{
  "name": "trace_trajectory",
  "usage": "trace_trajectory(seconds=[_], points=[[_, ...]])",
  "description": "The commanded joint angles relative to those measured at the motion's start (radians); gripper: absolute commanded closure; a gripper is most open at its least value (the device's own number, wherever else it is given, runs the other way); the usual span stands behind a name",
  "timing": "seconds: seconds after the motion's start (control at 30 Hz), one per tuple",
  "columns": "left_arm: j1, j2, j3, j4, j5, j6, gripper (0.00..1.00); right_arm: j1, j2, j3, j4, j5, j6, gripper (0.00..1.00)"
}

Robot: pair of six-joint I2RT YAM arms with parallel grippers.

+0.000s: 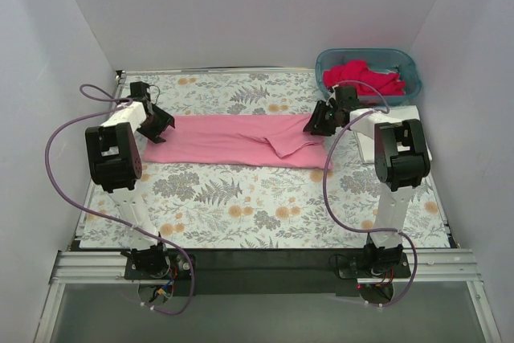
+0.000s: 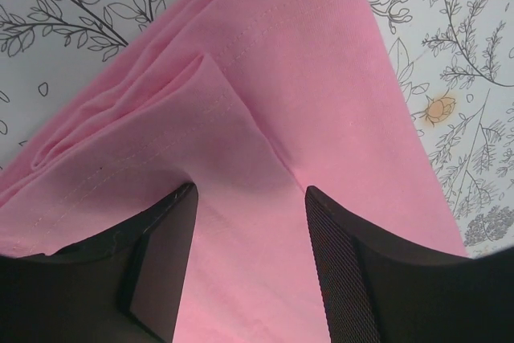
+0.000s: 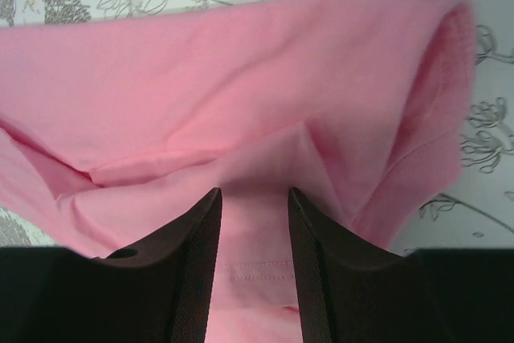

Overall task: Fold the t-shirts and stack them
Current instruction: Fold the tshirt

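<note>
- Surface draped in a grey-and-orange floral cloth (image 1: 241, 206); plain white walls on three sides.
- Nearest edge: metal rail (image 1: 265, 265) with both arm bases bolted on and purple cables looping up from them.
- Mid-surface: light pink t-shirt (image 1: 241, 138) laid out as a long band from left to right, folded lengthwise, with a loose flap and wrinkles toward its right end.
- Left jaws: down at the band's left end, fingers (image 2: 165, 263) set well apart, pink cloth lying flat across the gap. Standing open, nothing gripped.
- Right jaws: down at the band's right end, fingers (image 3: 197, 271) at a narrow gap, a raised ridge of pink cloth running into it. Cannot tell whether pinched or only straddled.
- Just right of the pink shirt, partly hidden by the right arm (image 1: 397, 154): white cloth (image 1: 365, 149), lying flat.
- Far right corner: teal basket (image 1: 411, 70) holding deep pink-red t-shirts (image 1: 365, 78) in a loose heap.
</note>
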Motion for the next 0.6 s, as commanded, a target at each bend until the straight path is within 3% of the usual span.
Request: trace_trajectory(seconds=[0.0,0.17,0.57], points=[[0.027,0.042,-0.015,-0.006,-0.031,-0.035,0.47,-0.044,0.016,-0.015,0.101,-0.017,0.023,0.61],[0.063,0.015,-0.066,-0.008,-0.026,-0.026,0.48,-0.082,-0.013,-0.053,0.130,-0.011,0.040,0.61],[0.064,-0.082,-0.106,-0.008,0.000,0.020,0.42,0.039,-0.101,0.002,0.282,-0.371,-0.026,0.60]])
